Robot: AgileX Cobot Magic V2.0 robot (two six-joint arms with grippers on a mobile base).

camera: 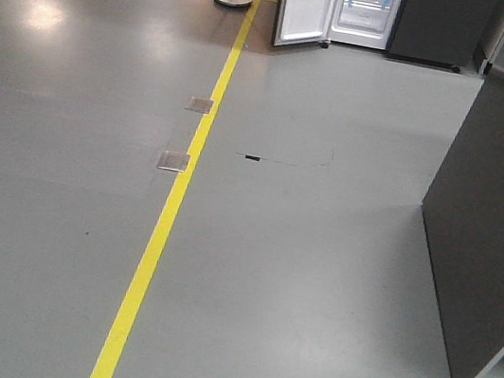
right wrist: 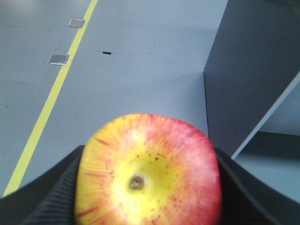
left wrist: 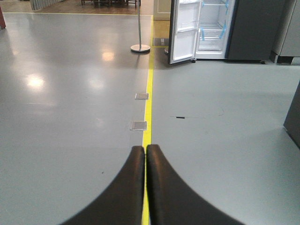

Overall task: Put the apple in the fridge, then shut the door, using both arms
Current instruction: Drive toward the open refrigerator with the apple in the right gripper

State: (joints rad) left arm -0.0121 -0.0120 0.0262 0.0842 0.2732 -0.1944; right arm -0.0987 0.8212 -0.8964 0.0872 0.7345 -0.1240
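The right end effector (right wrist: 149,159) is pinching the apple (right wrist: 147,173) from both sides. Its dark ribbed fingers (right wrist: 51,187) press against the fruit's flanks, and the stem dimple is turned toward the wrist camera. Gripped crosswise like this, the apple rides in the air above the floor (camera: 318,257). I judge it could be set on a shelf without a fresh grip. The left end effector (left wrist: 145,149) has its two fingers pressed together and carries nothing. Being empty, it is probably the arm meant to push the door (camera: 308,6).

The fridge (camera: 362,10) stands at the far end of the floor, well apart from the robot. That door is open wide to the left, so the white inside and its shelves face the room. The dark door (camera: 431,26) on the right of the fridge is shut. A yellow line (camera: 165,223) runs from near to far toward the foot of the open door, and a grey cabinet (camera: 497,218) stands near on the right.

The apple is not yet in the fridge. The task looks to be at its carrying stage, and the floor must be crossed before either arm can reach a shelf or the door.
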